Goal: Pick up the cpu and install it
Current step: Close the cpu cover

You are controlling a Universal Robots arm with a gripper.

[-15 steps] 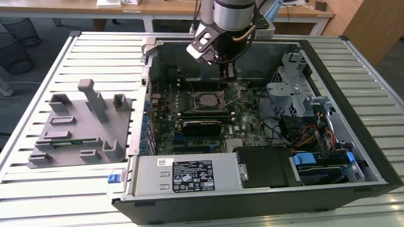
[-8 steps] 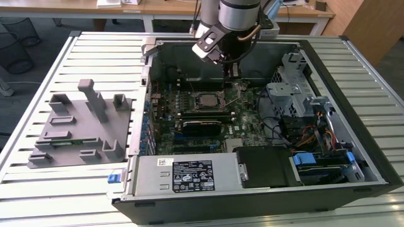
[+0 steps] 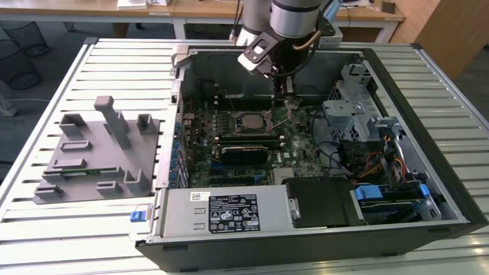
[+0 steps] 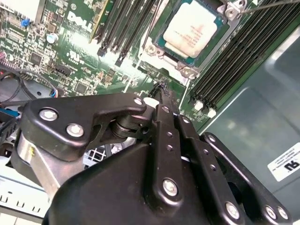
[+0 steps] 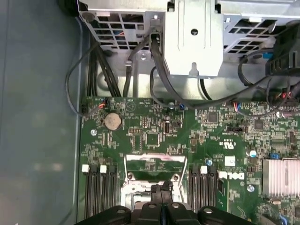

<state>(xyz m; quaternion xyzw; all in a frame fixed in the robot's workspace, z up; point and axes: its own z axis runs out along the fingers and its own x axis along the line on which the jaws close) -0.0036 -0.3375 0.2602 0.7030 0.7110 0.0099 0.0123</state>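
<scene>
Arm: 1 arm [image 3: 294, 17], coming down near upright from the top of the exterior view.
Wrist: wrist [image 3: 257, 54] near upright.
Gripper: gripper [image 4: 161, 90] pointing down; in both wrist views its 2 black fingers [image 4: 159, 136] are pressed together, apparently on nothing.

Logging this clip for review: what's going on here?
A robot arm reaches into an open PC case. The cpu already lies uncovered in the socket. The pincer is shut with nothing in it, poised just beside the socket.
</scene>
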